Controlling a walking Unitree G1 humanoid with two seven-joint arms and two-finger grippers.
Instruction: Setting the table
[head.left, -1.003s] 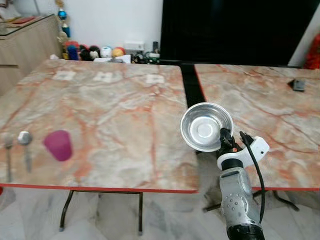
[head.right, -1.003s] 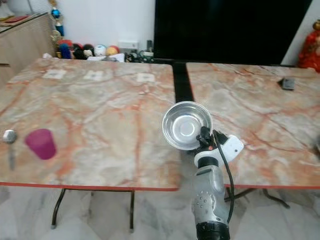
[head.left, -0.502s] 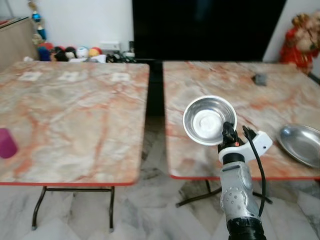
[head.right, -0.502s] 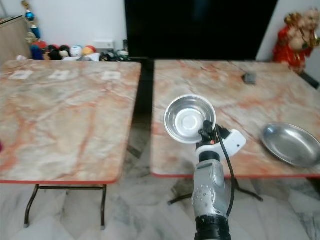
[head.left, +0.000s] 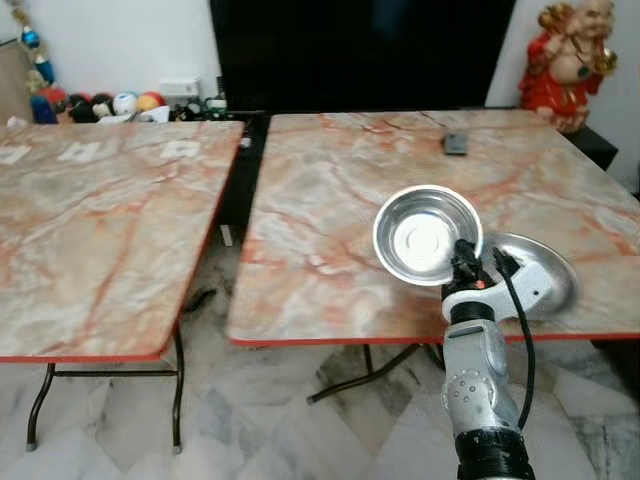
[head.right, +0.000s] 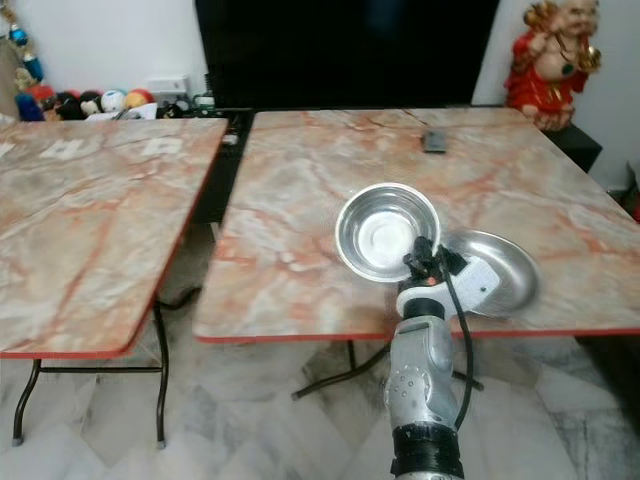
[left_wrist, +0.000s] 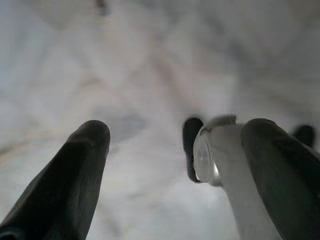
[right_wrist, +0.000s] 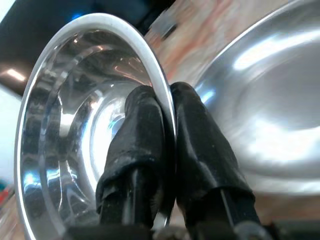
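Head views: my right end effector (head.left: 461, 262) pinches the rim of a steel bowl (head.left: 427, 233), held up tilted, its inside facing me, above the near edge of the right bench (head.left: 330, 200). Just behind and to its right a steel plate (head.left: 545, 272) lies on that bench, partly hidden by the bowl and wrist. A small dark object (head.left: 455, 144) sits far back on the same bench. The left bench (head.left: 90, 220) stands apart across a gap. A red figurine (head.left: 562, 60) stands back right, toys (head.left: 110, 103) back left by the wall.

Left wrist view: my left end effector (left_wrist: 172, 150) hangs over pale floor (left_wrist: 150, 65), fingers (left_wrist: 82, 150) spread, holding nothing.

Right wrist view: my fingers (right_wrist: 145, 130) clamp the bowl's rim, one inside, one outside; the plate is beside it.
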